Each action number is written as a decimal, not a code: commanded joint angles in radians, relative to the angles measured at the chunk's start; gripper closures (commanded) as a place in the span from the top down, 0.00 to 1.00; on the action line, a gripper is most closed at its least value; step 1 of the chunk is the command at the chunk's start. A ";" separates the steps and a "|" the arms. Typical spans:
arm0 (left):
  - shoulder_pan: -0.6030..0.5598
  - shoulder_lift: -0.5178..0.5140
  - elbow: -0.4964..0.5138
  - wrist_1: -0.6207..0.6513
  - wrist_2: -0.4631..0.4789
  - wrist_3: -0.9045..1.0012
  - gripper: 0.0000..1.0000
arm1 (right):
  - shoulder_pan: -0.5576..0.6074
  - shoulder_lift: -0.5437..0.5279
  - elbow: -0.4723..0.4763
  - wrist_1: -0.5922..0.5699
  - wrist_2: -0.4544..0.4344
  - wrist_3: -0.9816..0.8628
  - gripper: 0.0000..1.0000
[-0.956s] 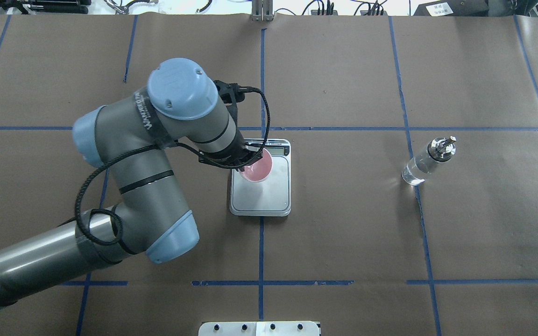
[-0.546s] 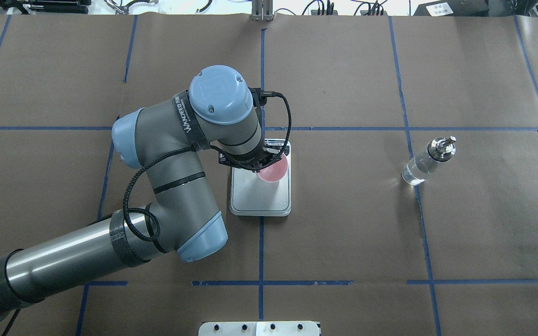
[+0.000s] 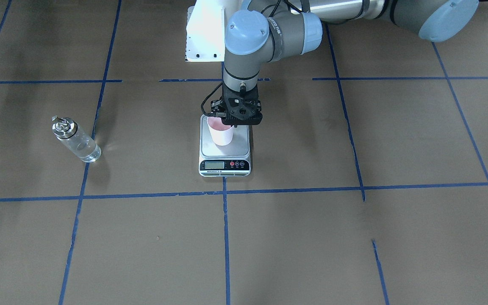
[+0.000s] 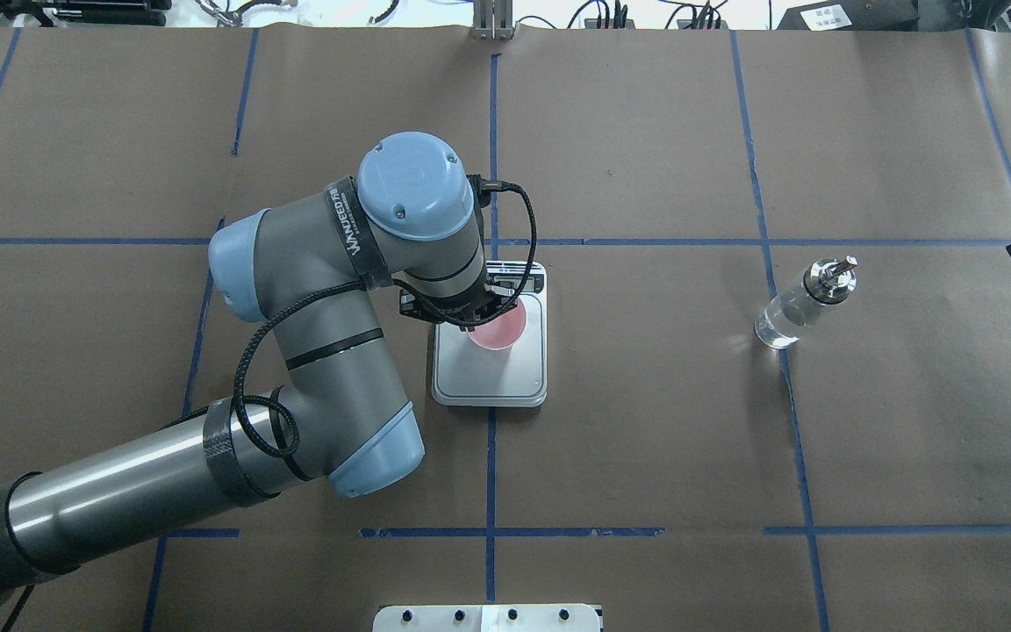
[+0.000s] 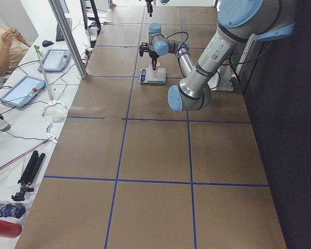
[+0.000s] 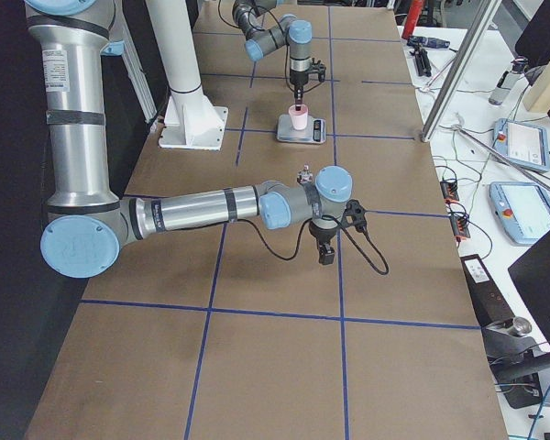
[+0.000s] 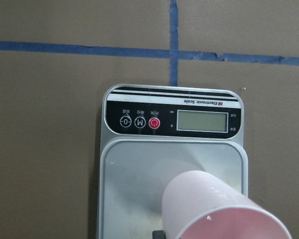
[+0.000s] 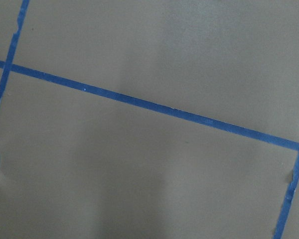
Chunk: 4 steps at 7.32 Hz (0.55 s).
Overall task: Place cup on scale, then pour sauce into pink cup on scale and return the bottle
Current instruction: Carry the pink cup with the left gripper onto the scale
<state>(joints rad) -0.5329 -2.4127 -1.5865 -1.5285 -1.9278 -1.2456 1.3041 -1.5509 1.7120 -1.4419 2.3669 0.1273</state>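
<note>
In the middle of the table (image 4: 646, 439), the scale (image 3: 239, 147) lay flat, with its screen and 3 round buttons on the side away from the robot. The cup (image 3: 222, 135) stood upright on the scale's silver top, pink inside and open at the top. The left claw (image 4: 474, 321) pointed straight down over it. The claw was closed on the cup's rim, on the side toward the robot's left.

The bottle (image 4: 799, 307) stood upright on the table, well apart from the scale on the robot's right. Its base was on a blue tape line (image 4: 793, 421). The clear sauce (image 3: 84, 148) was inside the glass. The right claw (image 6: 325, 254) hung above the table near the bottle. I could not tell if it was open or closed.
</note>
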 commanded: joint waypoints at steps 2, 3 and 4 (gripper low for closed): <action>0.002 -0.003 -0.003 0.004 -0.002 0.001 0.77 | -0.005 0.000 0.000 0.000 0.000 0.000 1.00; 0.001 -0.002 -0.003 0.004 -0.005 0.000 0.92 | -0.008 0.000 -0.002 0.000 0.002 0.000 1.00; 0.001 0.004 -0.044 0.005 -0.008 0.001 0.92 | -0.012 0.002 0.000 0.002 0.011 0.000 1.00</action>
<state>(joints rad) -0.5318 -2.4136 -1.5988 -1.5242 -1.9328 -1.2450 1.2965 -1.5504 1.7112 -1.4416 2.3701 0.1273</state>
